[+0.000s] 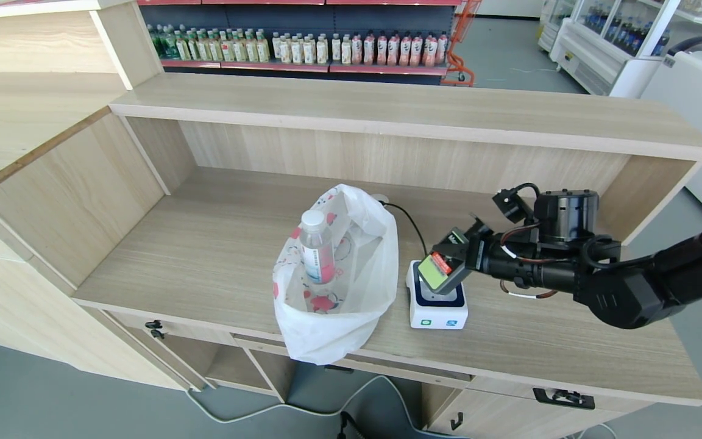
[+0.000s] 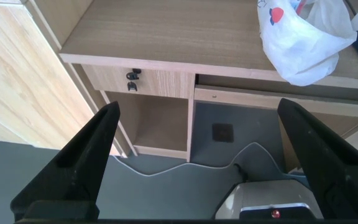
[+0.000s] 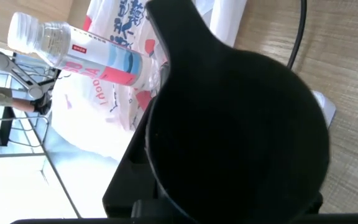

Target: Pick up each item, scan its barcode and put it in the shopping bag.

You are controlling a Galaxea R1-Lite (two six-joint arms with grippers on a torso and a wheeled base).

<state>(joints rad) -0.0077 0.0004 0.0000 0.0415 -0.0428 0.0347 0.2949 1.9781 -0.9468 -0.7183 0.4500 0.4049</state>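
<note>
Packet: clamped in my right gripper, above scanner.
Left gripper: my jaws wide.
Bag: holds bottle.

Right arm lies level across the desk from its right edge. Right gripper looks clamped on a green pack. Left gripper is spread wide, high before the desk's front edge.

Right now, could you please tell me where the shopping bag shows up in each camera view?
Head view: shopping bag at the centre of the counter's front edge, bottle standing inside, scanner beside it.
Left wrist view: the bag droops over the counter's front edge.
Right wrist view: the bag surrounds the bottle, resting on the counter.
Shared landmark: the wooden counter.
</note>
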